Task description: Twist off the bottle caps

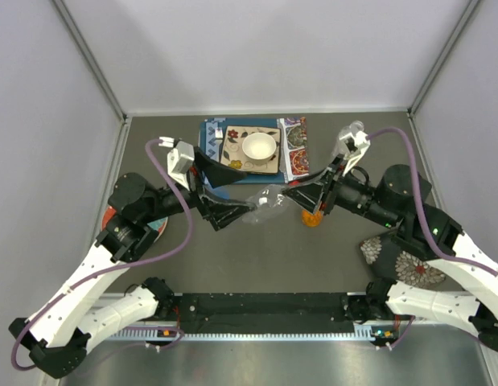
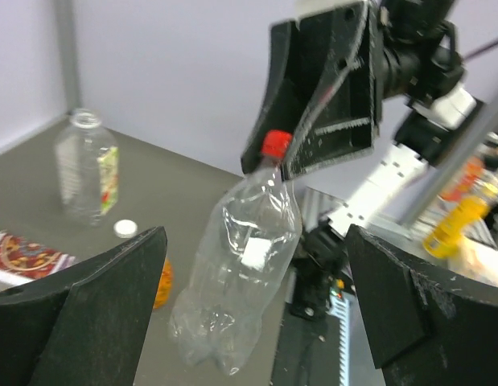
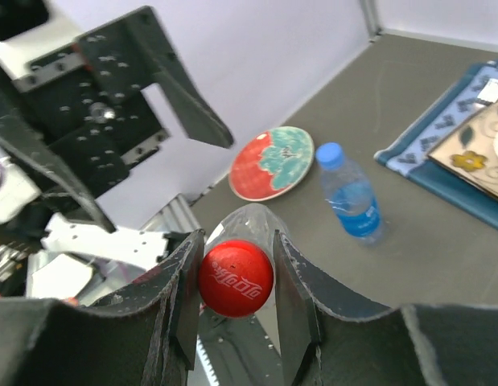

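Observation:
A clear crumpled bottle (image 1: 261,205) hangs between my two grippers. Its red cap (image 3: 236,277) sits between the fingers of my right gripper (image 3: 236,277), which is shut on it; the cap also shows in the left wrist view (image 2: 275,145). My left gripper (image 2: 257,322) is open, its fingers (image 2: 88,305) wide on either side of the bottle's lower body without touching it. A blue-capped bottle (image 3: 351,195) stands on the table, its blue cap (image 3: 330,153) on. A loose white cap (image 2: 125,228) lies by an uncapped bottle (image 2: 86,165). A small orange item (image 1: 312,217) sits under the right gripper.
A white bowl (image 1: 259,147) stands on a patterned tray and placemat (image 1: 293,145) at the back centre. A red and teal plate (image 3: 271,163) lies at the left, a patterned plate (image 1: 401,261) at the right. The uncapped bottle stands at the back right (image 1: 351,133).

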Action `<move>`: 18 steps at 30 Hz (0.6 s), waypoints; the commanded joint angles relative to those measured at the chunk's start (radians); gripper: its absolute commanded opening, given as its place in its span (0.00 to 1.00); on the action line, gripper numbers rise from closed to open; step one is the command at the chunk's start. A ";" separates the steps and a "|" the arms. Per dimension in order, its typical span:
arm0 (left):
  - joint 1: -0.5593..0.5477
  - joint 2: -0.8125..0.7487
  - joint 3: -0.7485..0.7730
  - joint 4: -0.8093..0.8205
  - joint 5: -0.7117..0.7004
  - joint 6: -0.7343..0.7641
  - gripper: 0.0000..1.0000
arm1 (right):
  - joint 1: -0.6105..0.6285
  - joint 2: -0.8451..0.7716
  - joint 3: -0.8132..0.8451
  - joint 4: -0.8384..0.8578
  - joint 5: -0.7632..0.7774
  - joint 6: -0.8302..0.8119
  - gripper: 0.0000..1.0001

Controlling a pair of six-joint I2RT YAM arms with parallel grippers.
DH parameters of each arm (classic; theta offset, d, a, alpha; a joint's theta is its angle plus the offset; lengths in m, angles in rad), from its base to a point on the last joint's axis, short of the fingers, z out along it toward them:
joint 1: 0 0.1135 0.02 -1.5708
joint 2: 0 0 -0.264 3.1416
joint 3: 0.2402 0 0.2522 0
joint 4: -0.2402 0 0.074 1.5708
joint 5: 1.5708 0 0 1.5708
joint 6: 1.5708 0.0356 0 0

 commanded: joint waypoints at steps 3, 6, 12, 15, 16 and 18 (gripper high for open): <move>0.007 0.012 -0.019 0.122 0.226 -0.021 0.99 | -0.012 -0.052 -0.053 0.212 -0.204 0.061 0.00; 0.007 0.020 -0.023 0.105 0.242 -0.009 0.99 | -0.012 -0.033 -0.042 0.230 -0.224 0.071 0.00; 0.007 0.023 -0.037 0.079 0.244 0.020 0.99 | -0.014 0.016 -0.002 0.242 -0.257 0.081 0.00; 0.007 0.021 -0.055 0.079 0.249 0.022 0.99 | -0.016 0.043 0.018 0.244 -0.254 0.078 0.00; 0.007 0.021 -0.058 0.079 0.250 0.022 0.99 | -0.014 0.054 0.022 0.246 -0.256 0.076 0.00; 0.007 0.020 -0.069 0.079 0.258 0.026 0.99 | -0.014 0.068 0.039 0.246 -0.259 0.076 0.00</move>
